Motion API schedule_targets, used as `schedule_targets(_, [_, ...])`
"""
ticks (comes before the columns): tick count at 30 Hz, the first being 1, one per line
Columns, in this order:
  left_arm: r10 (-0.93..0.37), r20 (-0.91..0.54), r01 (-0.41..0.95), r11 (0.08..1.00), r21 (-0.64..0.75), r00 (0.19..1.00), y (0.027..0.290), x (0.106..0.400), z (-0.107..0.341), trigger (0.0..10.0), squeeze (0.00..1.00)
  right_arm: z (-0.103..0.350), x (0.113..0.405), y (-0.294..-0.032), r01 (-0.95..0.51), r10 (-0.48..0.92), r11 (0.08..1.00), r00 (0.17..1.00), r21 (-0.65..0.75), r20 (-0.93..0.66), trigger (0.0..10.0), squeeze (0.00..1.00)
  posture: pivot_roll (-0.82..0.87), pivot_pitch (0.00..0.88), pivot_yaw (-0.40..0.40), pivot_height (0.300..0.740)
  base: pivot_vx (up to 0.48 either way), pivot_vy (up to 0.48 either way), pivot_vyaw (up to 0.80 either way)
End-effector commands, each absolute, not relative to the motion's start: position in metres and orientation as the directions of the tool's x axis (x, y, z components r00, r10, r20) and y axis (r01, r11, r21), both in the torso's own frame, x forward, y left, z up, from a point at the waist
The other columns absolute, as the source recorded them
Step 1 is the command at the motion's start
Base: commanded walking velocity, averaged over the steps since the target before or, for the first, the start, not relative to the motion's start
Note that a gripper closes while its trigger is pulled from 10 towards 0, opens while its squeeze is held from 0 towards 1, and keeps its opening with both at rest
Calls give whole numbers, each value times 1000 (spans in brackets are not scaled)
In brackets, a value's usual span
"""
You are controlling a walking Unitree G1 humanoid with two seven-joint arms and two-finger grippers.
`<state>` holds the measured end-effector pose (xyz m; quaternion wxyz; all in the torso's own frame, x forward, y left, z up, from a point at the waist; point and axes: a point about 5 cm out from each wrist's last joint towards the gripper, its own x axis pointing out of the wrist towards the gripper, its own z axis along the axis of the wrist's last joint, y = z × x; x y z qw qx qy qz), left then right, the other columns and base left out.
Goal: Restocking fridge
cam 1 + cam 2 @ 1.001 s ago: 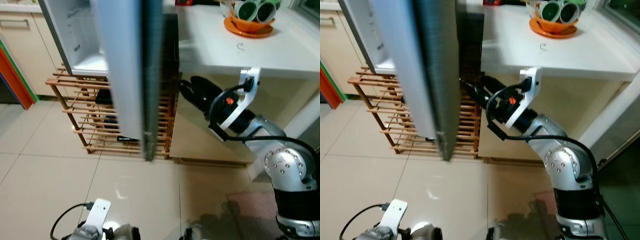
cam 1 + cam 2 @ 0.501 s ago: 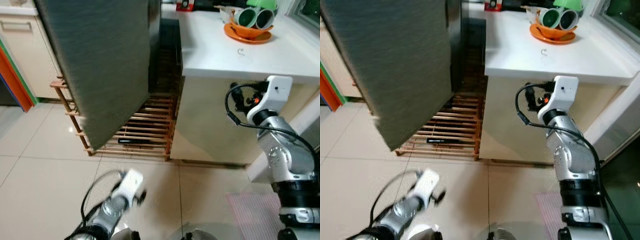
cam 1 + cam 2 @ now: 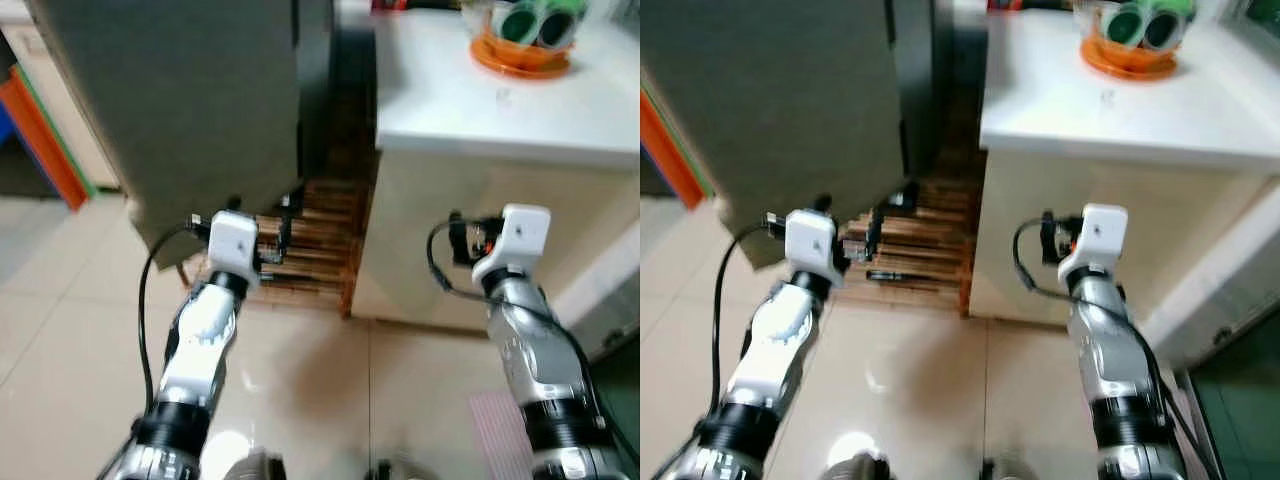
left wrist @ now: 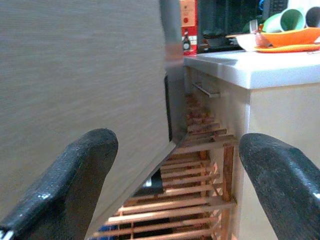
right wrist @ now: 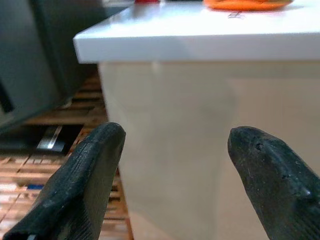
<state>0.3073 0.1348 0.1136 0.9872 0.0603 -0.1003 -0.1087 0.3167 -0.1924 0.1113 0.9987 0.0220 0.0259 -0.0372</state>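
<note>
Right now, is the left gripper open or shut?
Open. In the left wrist view the left gripper has its two black fingers far apart, nothing between them, with the grey fridge door and wooden rack ahead.

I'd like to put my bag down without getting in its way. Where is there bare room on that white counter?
The white counter is bare over most of its near and middle stretch, up to the front edge. The far corner is taken by an orange dish holding green cups. A tiny object lies just in front of the dish.

Fridge door — dark grey, textured face, beside white counter, lower corner above wooden rack.
</note>
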Motion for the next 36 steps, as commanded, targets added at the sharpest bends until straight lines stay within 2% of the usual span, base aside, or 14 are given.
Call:
schedule_targets(1, [-250,231,218,963,156,940,130,308,128,10000,0,110,317,-192,84,-82,996,995,37,-51,10000,0,-43,0,-20,693,360,319,0])
schedule_targets(18, [-226,188,198,967,159,956,136,312,142,10000,0,101,312,-178,20,-20,999,1000,31,-17,10000,0,-52,0,-19,693,0,449,74])
schedule_targets(32, [-217,153,189,966,177,964,135,312,137,10000,0,105,314,-170,-28,28,999,1000,27,14,10000,0,-52,0,-22,693,0,0,620])
schedule_targets(36, [-228,143,199,961,192,963,130,311,135,10000,0,108,317,-164,-47,47,999,999,-11,26,10000,0,-53,0,-22,693,0,0,428])
